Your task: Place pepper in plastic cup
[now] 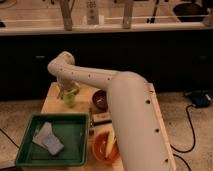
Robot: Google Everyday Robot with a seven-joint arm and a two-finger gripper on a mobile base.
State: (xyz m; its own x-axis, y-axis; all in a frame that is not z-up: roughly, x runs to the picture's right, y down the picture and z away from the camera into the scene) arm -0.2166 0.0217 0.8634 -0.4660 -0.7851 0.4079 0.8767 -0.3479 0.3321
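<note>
On the wooden table (52,102), toward its far left corner, stands the plastic cup (70,97), a small lime-green tumbler, upright. Directly over its mouth hangs the gripper (68,89), reaching down from the bend of the white arm (125,110). The gripper is open. The pepper cannot be made out; nothing shows clearly inside or above the cup.

Just right of the cup, near the middle of the table, sits a dark maroon bowl (100,100) (its inside is too dark to read). Nearer the camera, a green tray (30,152) takes up the left front of the table, and a crumpled pale blue cloth (49,139) lies in it, toward its left half. Beside the tray's right edge stands an orange bowl (99,147), partly covered by the arm; a yellowish, elongated item (110,142) rests in it, leaning against the rim. Between the maroon bowl and the orange bowl lies a small flat object (101,118) with a dark stripe, its kind unclear.
</note>
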